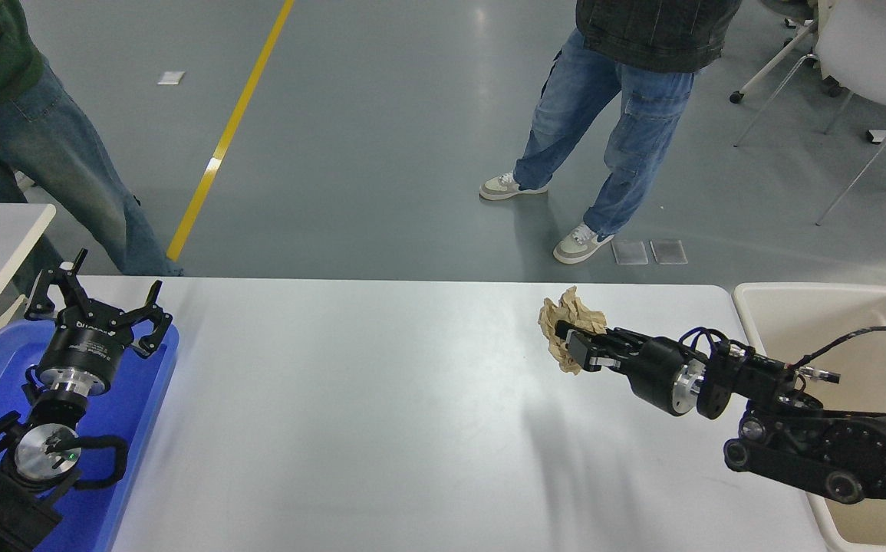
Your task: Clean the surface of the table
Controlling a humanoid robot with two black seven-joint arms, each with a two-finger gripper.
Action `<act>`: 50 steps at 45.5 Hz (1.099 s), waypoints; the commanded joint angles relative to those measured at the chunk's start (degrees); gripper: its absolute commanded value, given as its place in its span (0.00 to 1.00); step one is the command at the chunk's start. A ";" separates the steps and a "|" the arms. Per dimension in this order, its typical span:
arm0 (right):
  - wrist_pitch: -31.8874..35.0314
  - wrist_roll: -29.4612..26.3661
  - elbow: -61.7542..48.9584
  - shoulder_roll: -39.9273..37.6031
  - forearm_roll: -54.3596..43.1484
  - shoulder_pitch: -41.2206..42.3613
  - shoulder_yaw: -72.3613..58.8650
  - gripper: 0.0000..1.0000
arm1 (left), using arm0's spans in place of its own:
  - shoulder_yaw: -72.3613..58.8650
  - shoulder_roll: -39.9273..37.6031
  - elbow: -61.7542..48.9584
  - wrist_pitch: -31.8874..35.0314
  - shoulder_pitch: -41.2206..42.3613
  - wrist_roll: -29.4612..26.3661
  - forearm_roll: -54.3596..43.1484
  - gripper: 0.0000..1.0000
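Crumpled brown paper wad (568,326) is clamped in the right hand (574,345), held up over the table (350,399) near its far edge. Pretty much only the drop into the cream bin (857,345) is left, probably.

- The desk (381,399) is white and matt, smooth, with a faint sheen.
- The crumpled paper (565,326) is brown, creased and rough (kraft-like).
- The tray (132,418) is blue glossy plastic.
- The bin (834,322) is cream, smooth plastic.
- The right end effector (574,346) is matt black, with a bare metal ring behind it.
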 commanded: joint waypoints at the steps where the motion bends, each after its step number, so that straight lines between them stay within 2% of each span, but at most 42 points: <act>1: -0.11 4.49 4.00 -8.65 8.36 -0.89 8.26 0.00 | 0.00 0.00 -0.08 0.00 -0.02 0.00 0.01 1.00; 33: 0.33 8.70 2.94 -23.06 35.08 -2.29 12.48 0.00 | 0.00 0.00 0.00 0.00 -0.02 0.00 0.01 1.00; 43: 4.81 12.22 -1.71 -25.53 44.57 -3.96 12.48 0.00 | 0.00 0.00 0.00 0.00 -0.02 0.00 0.01 1.00; 50: 7.53 13.45 -6.45 -24.74 47.48 -6.07 12.48 0.00 | 0.00 0.00 0.00 0.00 0.07 0.00 0.01 1.00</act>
